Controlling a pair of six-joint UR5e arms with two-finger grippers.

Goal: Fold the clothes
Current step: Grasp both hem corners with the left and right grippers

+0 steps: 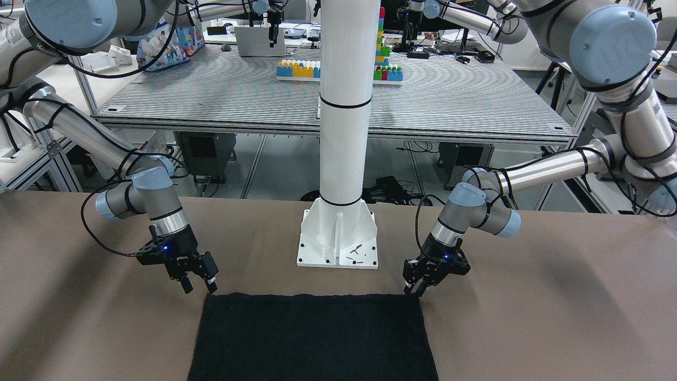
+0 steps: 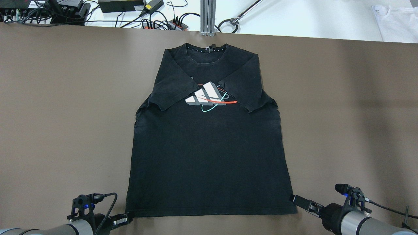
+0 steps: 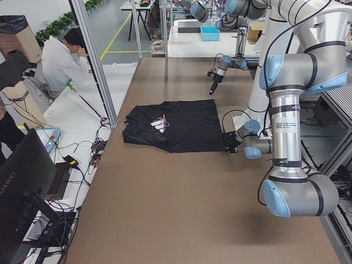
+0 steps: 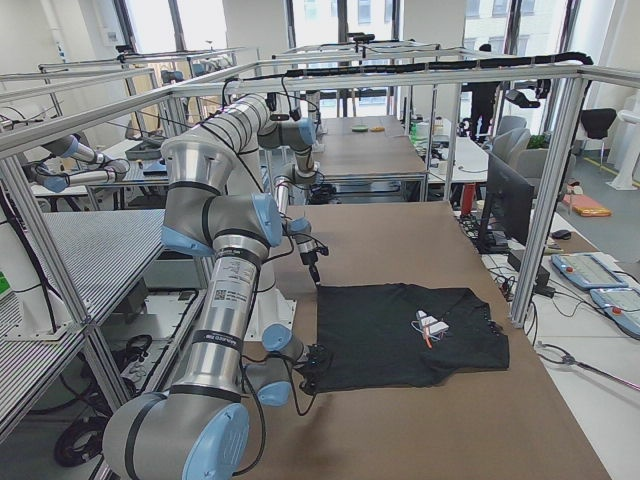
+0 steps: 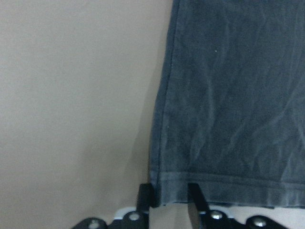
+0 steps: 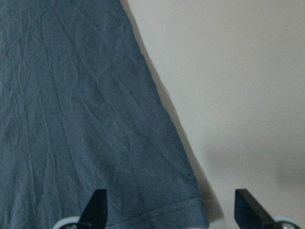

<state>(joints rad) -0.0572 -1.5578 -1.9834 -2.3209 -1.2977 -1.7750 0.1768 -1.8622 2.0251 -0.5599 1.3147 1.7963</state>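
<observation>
Left claw (image 1: 414,289) narrowly parted, right claw (image 1: 200,288) spread wide.

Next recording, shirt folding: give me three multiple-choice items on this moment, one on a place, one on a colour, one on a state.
1. Where is the right gripper?
A. at the collar
B. at a hem corner of the T-shirt
C. over a shoulder seam

2. What colour is the T-shirt's fabric?
A. white
B. red
C. black

3. How do the sleeves lie?
A. folded in over the chest
B. spread out sideways
C. tucked underneath the body

Answers:
1. B, as the right wrist view shows the hem corner between its open jaws.
2. C, as the fabric reads black in both fixed table views.
3. A, as the overhead view shows both cuffs meeting at the chest print.
</observation>
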